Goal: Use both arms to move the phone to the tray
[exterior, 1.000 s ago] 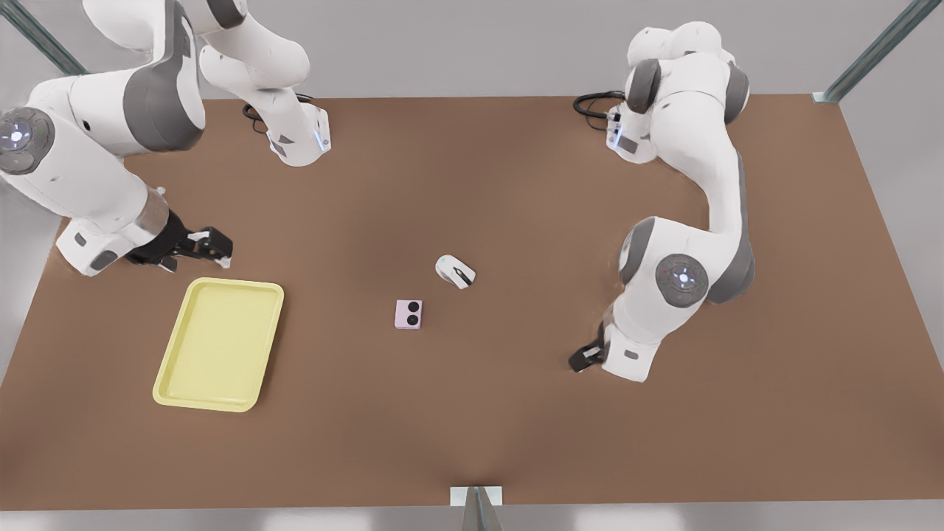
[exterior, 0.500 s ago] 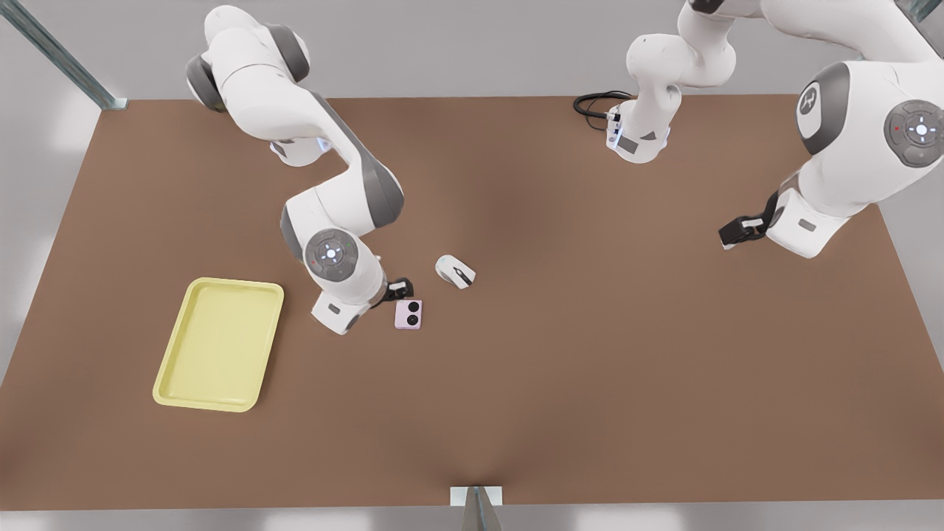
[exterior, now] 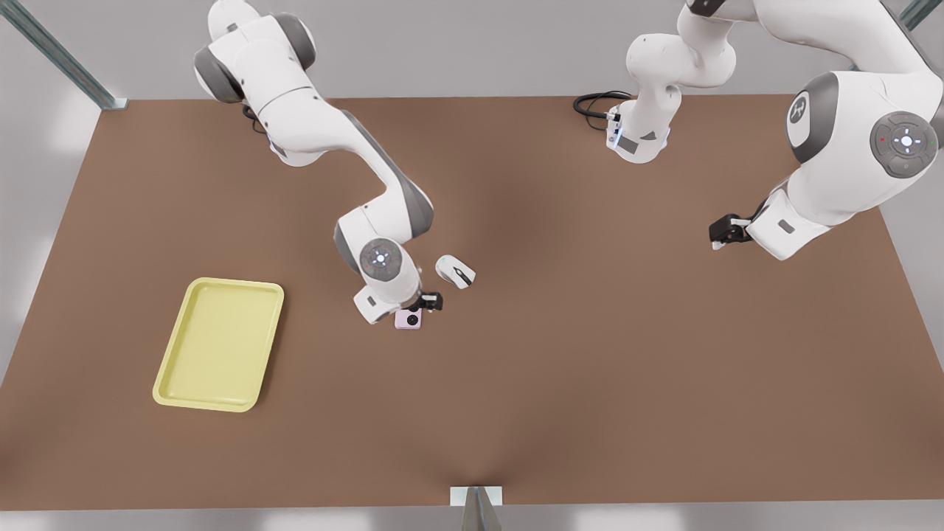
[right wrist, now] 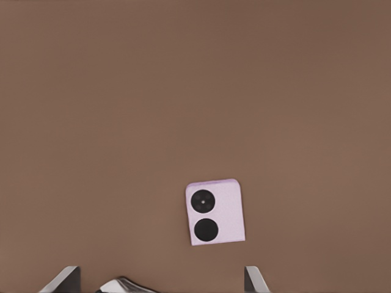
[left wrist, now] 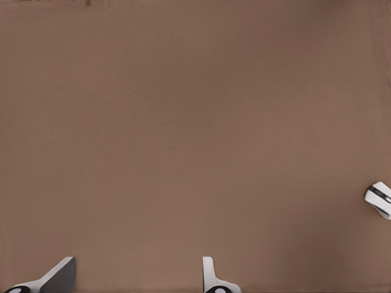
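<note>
The pink phone lies flat on the brown table, left of centre in the front view, with its two black lenses facing up in the right wrist view. My right gripper hovers just over the phone's far edge, covering part of it. Its fingers are open and spread wider than the phone. The pale yellow tray sits farther toward the front view's left, with nothing in it. My left gripper hangs open over bare table at the front view's right, its fingertips apart.
A white computer mouse rests just behind and to the right of the phone, close to the right gripper; the left wrist view catches it at a distance. Black cables lie at the table's far edge.
The right arm swung from beside the tray across to the phone and now sits over it. The left arm pulled back from mid-table to the front view's far right.
</note>
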